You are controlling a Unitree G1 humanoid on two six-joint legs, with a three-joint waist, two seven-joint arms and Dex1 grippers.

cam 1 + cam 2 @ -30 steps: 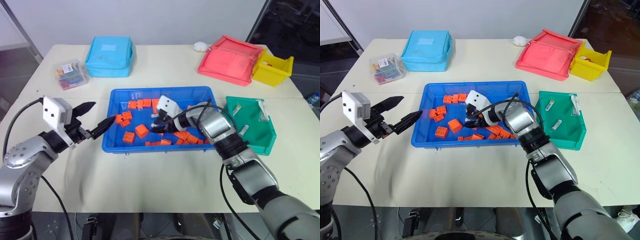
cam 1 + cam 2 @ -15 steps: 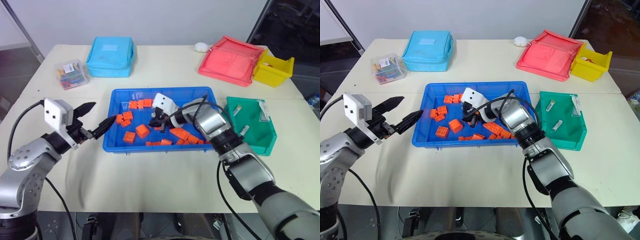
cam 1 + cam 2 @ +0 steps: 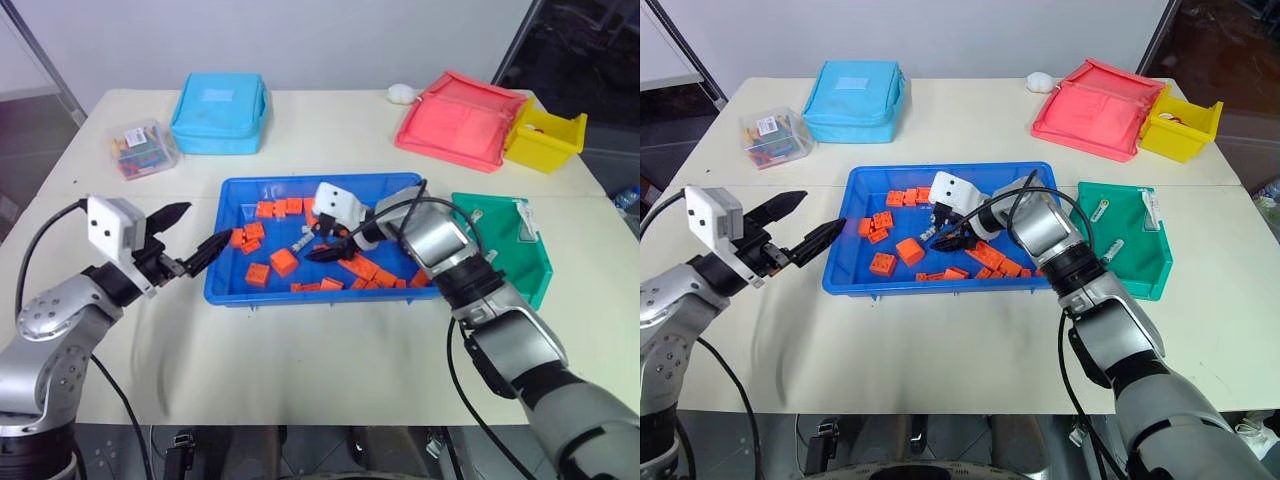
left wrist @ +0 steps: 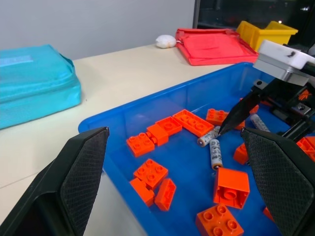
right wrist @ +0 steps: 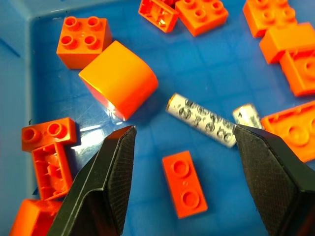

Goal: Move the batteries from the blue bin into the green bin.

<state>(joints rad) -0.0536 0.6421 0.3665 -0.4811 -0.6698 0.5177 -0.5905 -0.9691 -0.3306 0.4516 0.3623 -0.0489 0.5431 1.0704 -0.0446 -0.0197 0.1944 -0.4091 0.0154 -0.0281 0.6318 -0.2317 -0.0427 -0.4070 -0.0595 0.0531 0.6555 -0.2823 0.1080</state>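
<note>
The blue bin (image 3: 320, 183) sits mid-table, strewn with orange bricks (image 3: 284, 262). Two batteries (image 5: 202, 119) (image 4: 215, 153) lie side by side on its floor among the bricks. My right gripper (image 3: 322, 243) reaches into the bin from the right. It hangs just above these batteries, fingers spread open and holding nothing. My left gripper (image 3: 208, 222) hovers open and empty outside the bin's left wall, pointing toward it. The green bin (image 3: 1130, 282) stands right of the blue one with two batteries (image 3: 1113, 250) inside.
At the back of the table are a light-blue pouch (image 3: 218, 112), a clear box of coloured pieces (image 3: 143, 148), a red pouch (image 3: 460, 118), a yellow bin (image 3: 545, 135) and a small white object (image 3: 402, 93). Bare tabletop lies in front of the blue bin.
My right gripper was part open half a second ago and now stands wider open over the batteries, its wrist slightly rolled. The left arm has stayed put.
</note>
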